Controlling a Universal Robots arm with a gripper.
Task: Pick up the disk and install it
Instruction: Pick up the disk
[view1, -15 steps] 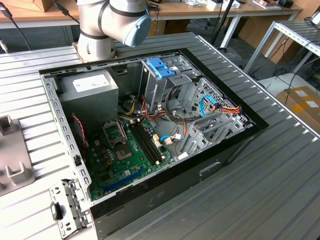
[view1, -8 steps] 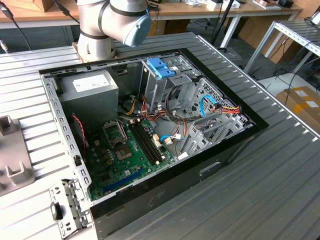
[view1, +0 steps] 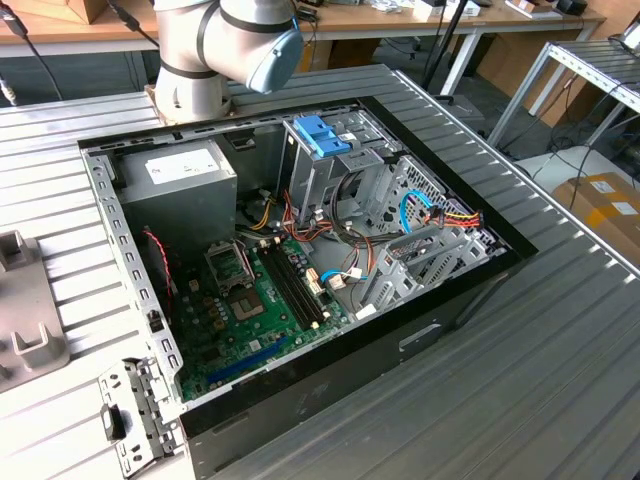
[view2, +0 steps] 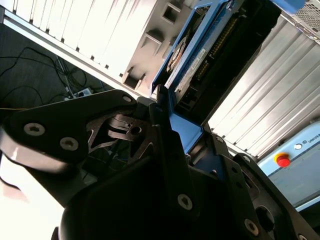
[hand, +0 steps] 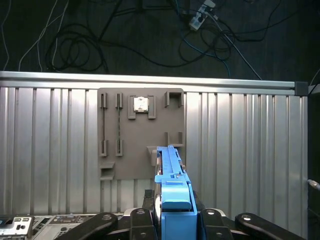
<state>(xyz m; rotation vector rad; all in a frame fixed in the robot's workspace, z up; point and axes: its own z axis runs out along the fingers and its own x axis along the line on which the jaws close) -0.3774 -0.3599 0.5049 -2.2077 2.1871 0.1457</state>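
Note:
In both wrist views my gripper (hand: 172, 211) (view2: 186, 134) is shut on the blue end of the disk. In the first wrist view the disk (hand: 171, 172) shows edge-on as a light-blue carrier frame sticking out from between the black fingers (hand: 142, 220). It hangs over the ribbed table, in front of a grey holder plate (hand: 140, 125). The second wrist view shows the disk's dark body (view2: 227, 42) inside the blue frame. In the exterior view the arm's base (view1: 200, 60) stands behind the open computer case (view1: 300, 250).
Inside the case an upright metal drive cage (view1: 335, 185) carries a fixed blue bracket (view1: 322, 135). A power supply (view1: 180, 180), motherboard (view1: 255, 300) and loose cables (view1: 440, 215) lie around it. A grey holder (view1: 25, 320) sits at the exterior view's left. Floor cables (hand: 100, 40) lie beyond the table edge.

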